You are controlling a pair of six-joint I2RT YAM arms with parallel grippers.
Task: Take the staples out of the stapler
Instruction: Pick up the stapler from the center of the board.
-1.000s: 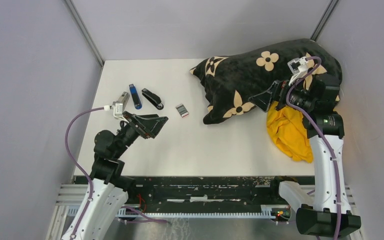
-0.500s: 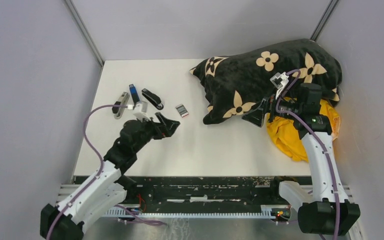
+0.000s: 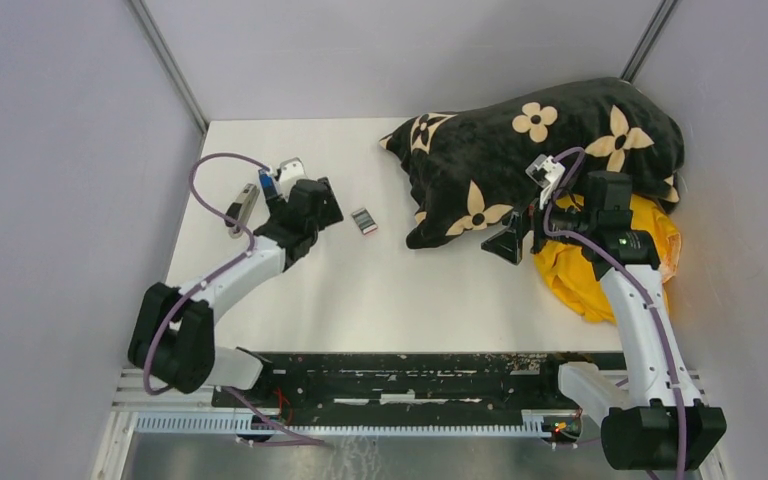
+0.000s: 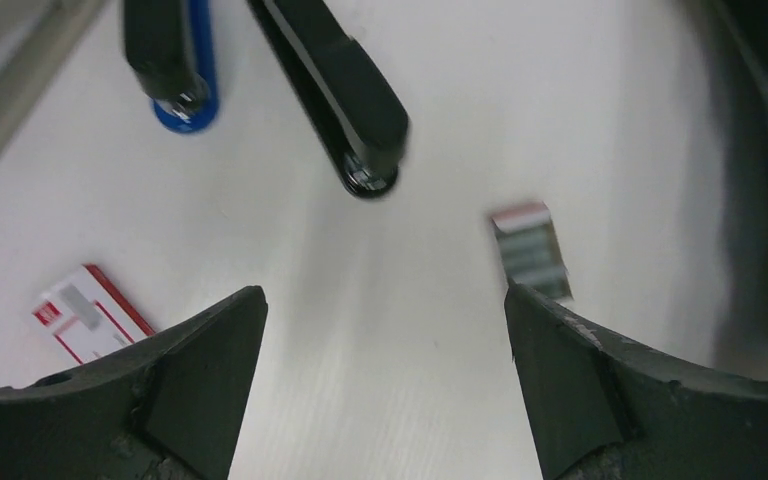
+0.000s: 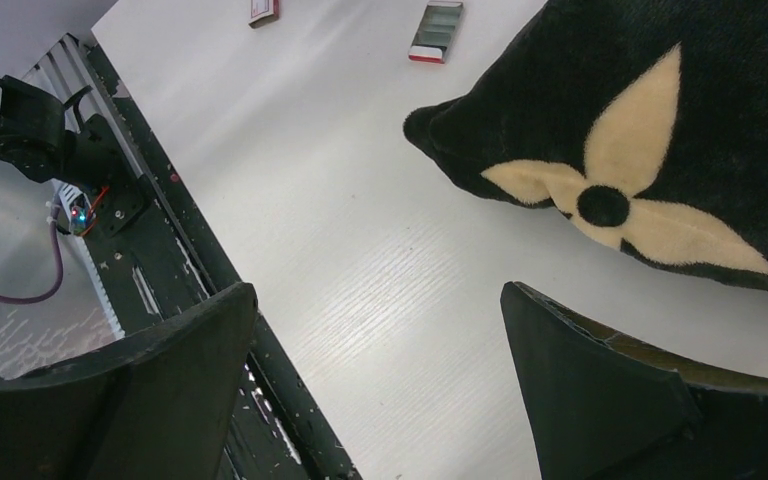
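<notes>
Left pincer (image 4: 382, 300), jaws spread wide and empty, hangs over the counter (image 3: 410, 290) just short of the black stapler (image 4: 335, 90). The stapler lies flat with one end pointing at the pincer. Any strip inside it is hidden. A small grey stack of staples (image 4: 530, 250), red along one edge, lies loose on the counter near one fingertip, and a white-and-red box (image 4: 90, 312) sits near the other.

The likely trouble is crowding. The blue stapler (image 4: 175, 60) lies just beside the black one, with the grey stapler (image 4: 0, 80) beyond it, so jaws this wide could catch two at once or nudge the neighbour. The counter looks smooth, and a stapler pressed from one side may skid or spin instead of opening. The right pincer (image 5: 378, 290), also released and empty, is well apart at the edge of the pillow (image 3: 540, 150), so nothing braces the stapler. A strip shaken out could break up and mix with the loose stack.

The counter is matt white with a faint grain. A black rail (image 3: 390, 365) runs along its near edge. Plain grey walls (image 3: 60, 150) enclose it, with metal posts in the far corners. The flowered pillow and a yellow cloth (image 3: 580, 270) fill the far right.
</notes>
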